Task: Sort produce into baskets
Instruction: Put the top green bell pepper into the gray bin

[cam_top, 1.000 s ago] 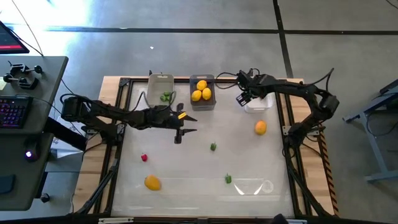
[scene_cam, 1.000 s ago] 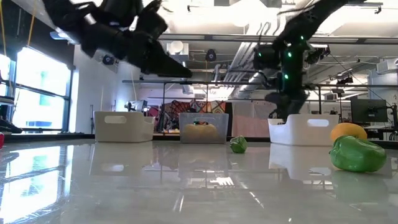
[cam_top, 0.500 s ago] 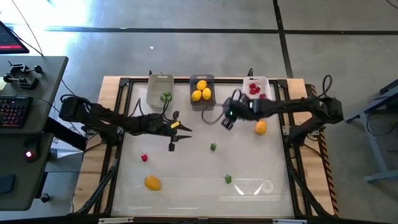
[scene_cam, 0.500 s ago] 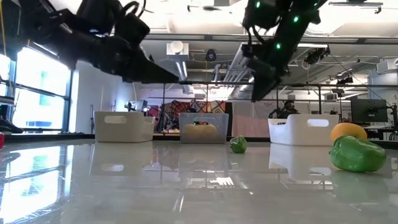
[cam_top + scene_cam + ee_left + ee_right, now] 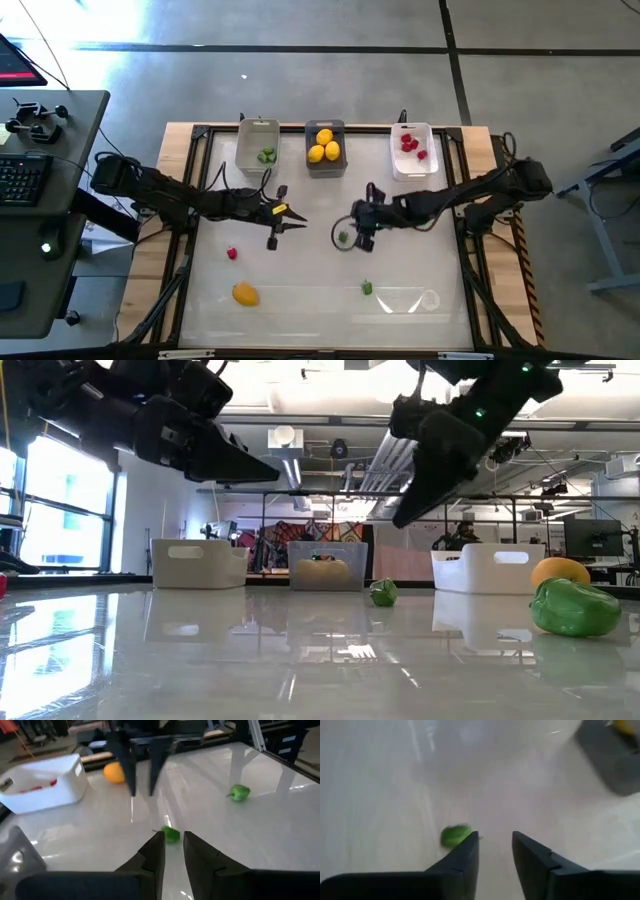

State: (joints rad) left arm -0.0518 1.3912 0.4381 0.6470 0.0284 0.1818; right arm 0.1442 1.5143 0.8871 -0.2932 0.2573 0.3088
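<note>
The right gripper (image 5: 358, 231) is seen above a green piece (image 5: 343, 237) mid-counter, jaws parted and empty; the left gripper (image 5: 277, 226), jaws narrowly parted and empty, is held above the bare counter (image 5: 300, 270) nearby.

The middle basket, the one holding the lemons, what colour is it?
Dark grey basket; the high view shows it best.

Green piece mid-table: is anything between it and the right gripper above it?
Nothing visible. The right gripper hangs over the green piece with its jaws apart and empty, and the right wrist view shows only bare table around the piece, just beside one finger.
</note>
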